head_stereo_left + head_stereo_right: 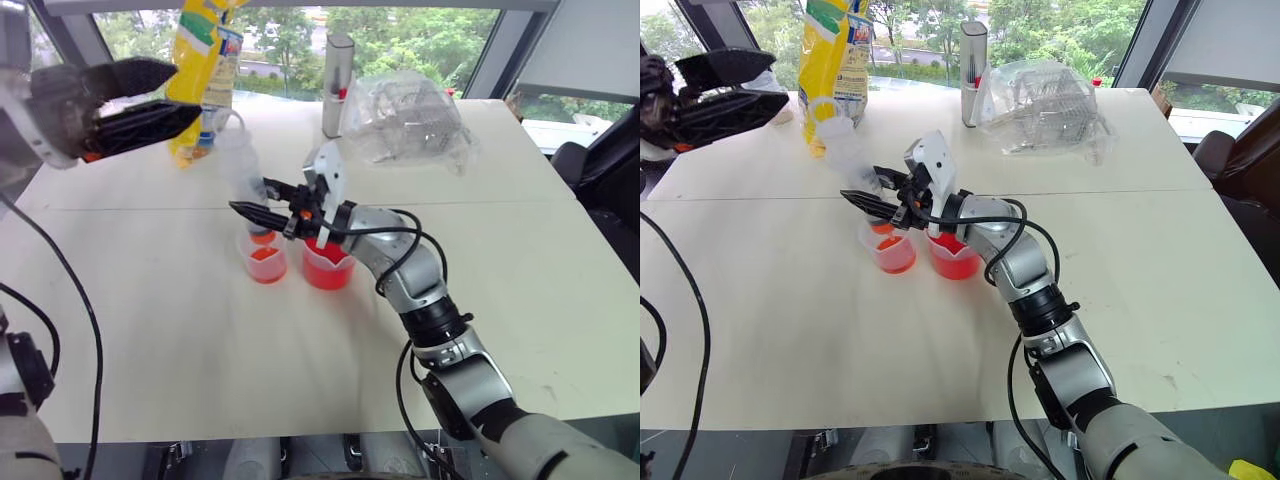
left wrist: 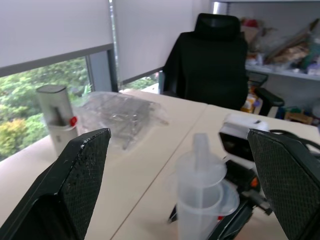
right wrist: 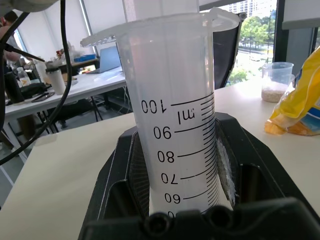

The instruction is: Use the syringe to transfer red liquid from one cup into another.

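We see right gripper point(image 1: 262, 208) clenched on barrel of syringe point(image 1: 240, 165), held upright, orange-red tip down over smaller cup point(image 1: 266, 262) with little red liquid point(image 1: 265, 256). Second cup point(image 1: 327, 266), fuller with red liquid, stands just beside it on worktop point(image 1: 150, 300). Left gripper point(image 1: 150, 97) released, fingers spread wide, raised above worktop, apart from syringe.

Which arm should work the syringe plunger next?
Left, probably. The right gripper is shut on the syringe over a cup, while the left gripper hangs open nearby, holding nothing.
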Robot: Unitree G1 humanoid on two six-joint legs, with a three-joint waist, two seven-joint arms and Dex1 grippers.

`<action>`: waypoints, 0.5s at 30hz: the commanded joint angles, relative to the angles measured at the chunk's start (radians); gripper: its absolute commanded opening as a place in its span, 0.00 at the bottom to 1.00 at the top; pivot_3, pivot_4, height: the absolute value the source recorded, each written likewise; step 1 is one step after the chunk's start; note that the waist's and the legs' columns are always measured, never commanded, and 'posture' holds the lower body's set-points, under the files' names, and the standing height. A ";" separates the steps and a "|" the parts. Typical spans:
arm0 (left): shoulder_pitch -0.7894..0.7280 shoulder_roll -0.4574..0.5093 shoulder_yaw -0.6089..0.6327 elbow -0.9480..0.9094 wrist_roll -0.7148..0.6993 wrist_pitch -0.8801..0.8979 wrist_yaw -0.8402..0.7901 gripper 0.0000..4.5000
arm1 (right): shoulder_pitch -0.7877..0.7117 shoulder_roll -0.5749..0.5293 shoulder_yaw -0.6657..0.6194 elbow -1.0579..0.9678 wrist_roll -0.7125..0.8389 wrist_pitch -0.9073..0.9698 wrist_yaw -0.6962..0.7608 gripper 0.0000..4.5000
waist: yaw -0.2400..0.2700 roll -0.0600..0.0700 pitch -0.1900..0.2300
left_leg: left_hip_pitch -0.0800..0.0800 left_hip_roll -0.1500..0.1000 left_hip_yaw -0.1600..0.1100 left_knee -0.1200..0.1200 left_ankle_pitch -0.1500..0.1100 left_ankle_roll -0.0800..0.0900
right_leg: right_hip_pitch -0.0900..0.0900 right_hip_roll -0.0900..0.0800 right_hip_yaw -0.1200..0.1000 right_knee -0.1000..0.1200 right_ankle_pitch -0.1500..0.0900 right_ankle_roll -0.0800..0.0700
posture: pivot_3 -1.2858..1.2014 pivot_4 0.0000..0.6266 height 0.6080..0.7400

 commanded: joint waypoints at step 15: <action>0.000 -0.053 -0.079 -0.029 0.012 -0.019 0.033 0.61 | -0.012 0.032 -0.002 -0.019 -0.033 -0.038 0.004 0.32 | 0.000 0.000 0.000 | 0.000 0.000 0.000 0.000 0.000 0.000 | 0.000 0.000 0.000 0.000 0.000 0.000 | 0.52 0.24 1.00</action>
